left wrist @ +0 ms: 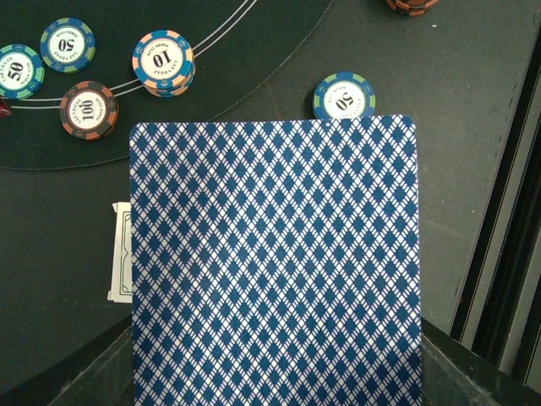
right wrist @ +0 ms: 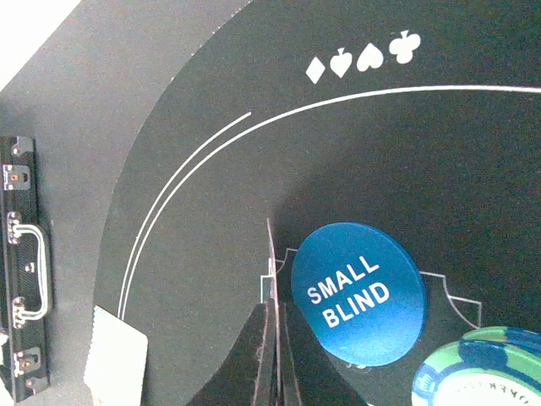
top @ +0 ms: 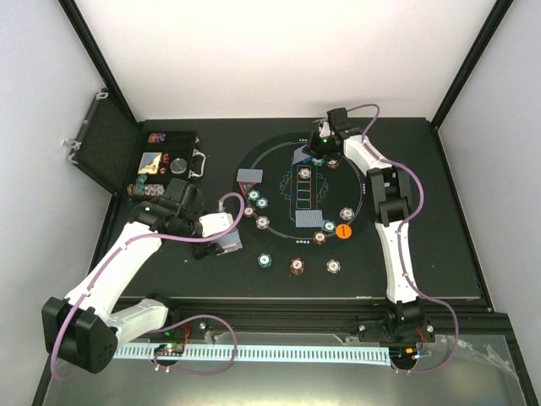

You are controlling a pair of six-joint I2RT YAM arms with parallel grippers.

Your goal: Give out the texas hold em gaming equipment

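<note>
My left gripper (top: 225, 242) hovers over the near left rim of the round black mat (top: 279, 245), shut on blue diamond-backed playing cards (left wrist: 275, 262) that fill the left wrist view and hide its fingers. One white card edge (left wrist: 122, 251) sticks out at the left of the stack. Striped poker chips (left wrist: 163, 61) lie on the mat beyond, and another chip (left wrist: 344, 96) peeks over the cards' top edge. At the far side of the mat my right gripper (right wrist: 275, 309) is shut on a thin card (right wrist: 271, 262) seen edge-on, just left of the blue SMALL BLIND button (right wrist: 357, 292).
The black hinged case (top: 114, 152) stands open at the far left, its metal handle (right wrist: 25, 271) visible. Face-down cards (top: 304, 188) sit at the mat's near and far sides, one more card (top: 250, 177) to their left. The orange button (top: 344, 230) and several chips (top: 297, 266) ring the near side.
</note>
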